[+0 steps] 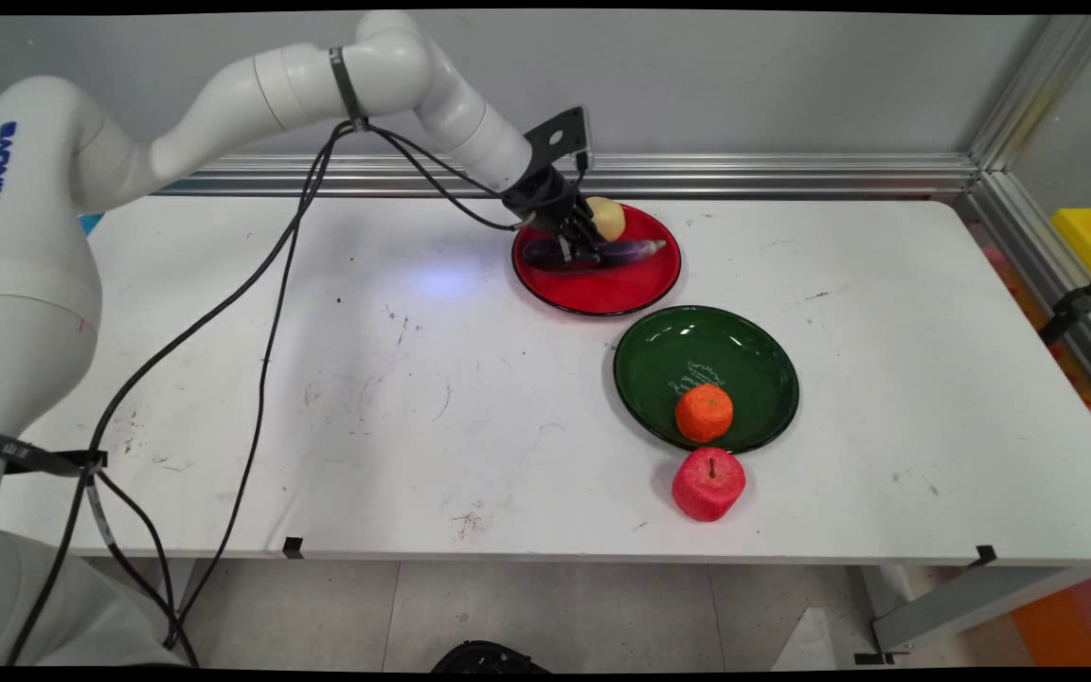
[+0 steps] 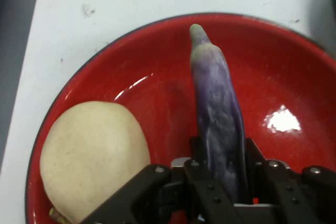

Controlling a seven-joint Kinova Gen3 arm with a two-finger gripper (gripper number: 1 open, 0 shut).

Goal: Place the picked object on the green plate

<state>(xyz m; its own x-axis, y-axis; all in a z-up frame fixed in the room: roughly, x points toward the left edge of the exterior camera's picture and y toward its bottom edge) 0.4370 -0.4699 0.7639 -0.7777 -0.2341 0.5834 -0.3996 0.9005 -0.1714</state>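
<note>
Black end effector (image 2: 220,179) is sitting down in the glossy red round plate (image 1: 635,289) at desk's (image 1: 318,379) far side, fingers closing w/ long purple eggplant (image 2: 218,114) btwn them; its long axis is running crosswise to the fingers. Pale round potato (image 2: 94,153) is lying just beside.

the white arm (image 1: 223,104) is extended from the left and angled downward past a bent wrist. the black end effector (image 1: 576,244) is lowered, its two fingers (image 2: 197,153) closed against something held between them. black cables (image 1: 261,313) are hung from the arm.
</note>
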